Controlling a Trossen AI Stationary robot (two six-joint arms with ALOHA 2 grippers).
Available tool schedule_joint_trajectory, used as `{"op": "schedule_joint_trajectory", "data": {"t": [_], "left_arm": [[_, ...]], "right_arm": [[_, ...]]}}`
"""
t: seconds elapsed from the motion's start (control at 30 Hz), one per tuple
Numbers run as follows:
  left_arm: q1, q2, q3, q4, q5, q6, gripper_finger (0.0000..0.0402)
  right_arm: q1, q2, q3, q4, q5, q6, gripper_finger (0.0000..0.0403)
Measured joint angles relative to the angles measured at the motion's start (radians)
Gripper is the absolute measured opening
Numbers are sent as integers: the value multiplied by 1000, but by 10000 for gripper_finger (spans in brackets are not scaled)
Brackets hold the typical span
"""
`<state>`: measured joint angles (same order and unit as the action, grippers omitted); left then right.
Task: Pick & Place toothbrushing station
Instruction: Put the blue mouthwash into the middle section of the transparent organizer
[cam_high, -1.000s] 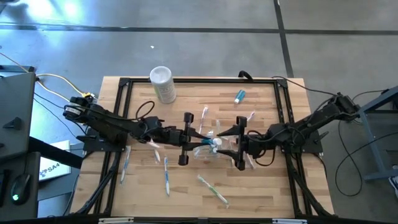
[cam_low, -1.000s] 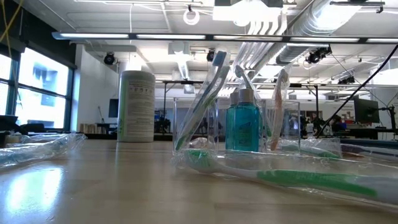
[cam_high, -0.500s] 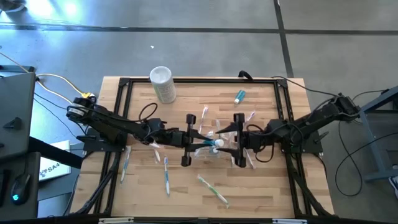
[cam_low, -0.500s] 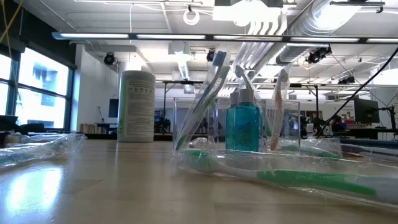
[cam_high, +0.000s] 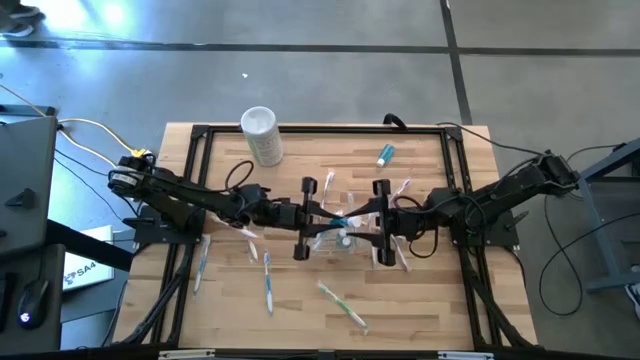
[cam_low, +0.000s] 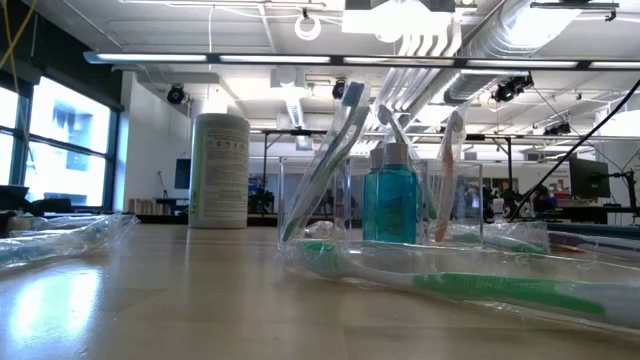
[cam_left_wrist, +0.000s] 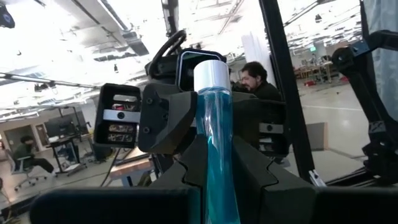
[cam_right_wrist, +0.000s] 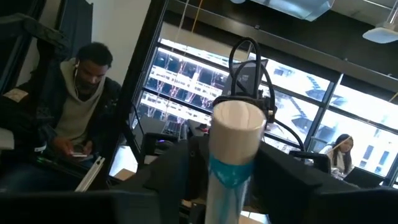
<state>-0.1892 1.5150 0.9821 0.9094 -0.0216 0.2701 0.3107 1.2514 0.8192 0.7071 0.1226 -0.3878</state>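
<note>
A small teal bottle (cam_high: 340, 221) with a white cap (cam_left_wrist: 208, 74) hangs in the air between my two grippers, above the table's middle. My left gripper (cam_high: 320, 218) is shut on its lower end. My right gripper (cam_high: 362, 222) faces it and closes around the cap end (cam_right_wrist: 236, 127). Below them the clear cup (cam_low: 380, 200) stands on the table with toothbrushes (cam_low: 335, 150) leaning in it. In the low view neither gripper shows. My left gripper pinches the bottle's teal body (cam_left_wrist: 214, 180) between its two fingers, well below the cap. The fingers lie along the bottle, slanting upward from the table's left. The bottle sticks out beyond them, cap end up, clear of the table. My right gripper has an open finger (cam_right_wrist: 283, 177) to each side of the bottle just under the white cap, not yet gripping it (cam_right_wrist: 227, 171). It comes from the table's right, slanting upward. The cap stands out above the fingers.
A tall white cylinder (cam_high: 260, 135) stands at the far left. Another teal bottle (cam_high: 385, 154) lies at the far side. Wrapped toothbrushes lie loose at the near left (cam_high: 268, 285), near middle (cam_high: 342, 305) and left edge (cam_high: 203, 262). A black frame (cam_high: 200, 130) borders the table.
My right gripper has rolled a little about the line it points along and edged toward the left gripper. The bottle has stayed in the air between the two grippers.
</note>
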Motion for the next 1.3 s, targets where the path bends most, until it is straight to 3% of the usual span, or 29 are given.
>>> {"op": "schedule_joint_trajectory", "data": {"t": [0.23,0.53,0.63,0.83,1.3], "left_arm": [[-1,0,0,-1,2,10,37],[-1,0,0,-16,-2,12,38],[-1,0,0,-20,-2,21,60],[-1,0,0,-51,-6,67,108],[0,-42,2,-187,-13,73,122]], "right_arm": [[0,0,0,0,1,0,83],[-6,-1,0,-19,2,-1,107],[-6,-1,0,-29,2,-19,82],[-5,-2,0,-69,9,-56,81],[30,-61,0,-343,251,2,81]]}}
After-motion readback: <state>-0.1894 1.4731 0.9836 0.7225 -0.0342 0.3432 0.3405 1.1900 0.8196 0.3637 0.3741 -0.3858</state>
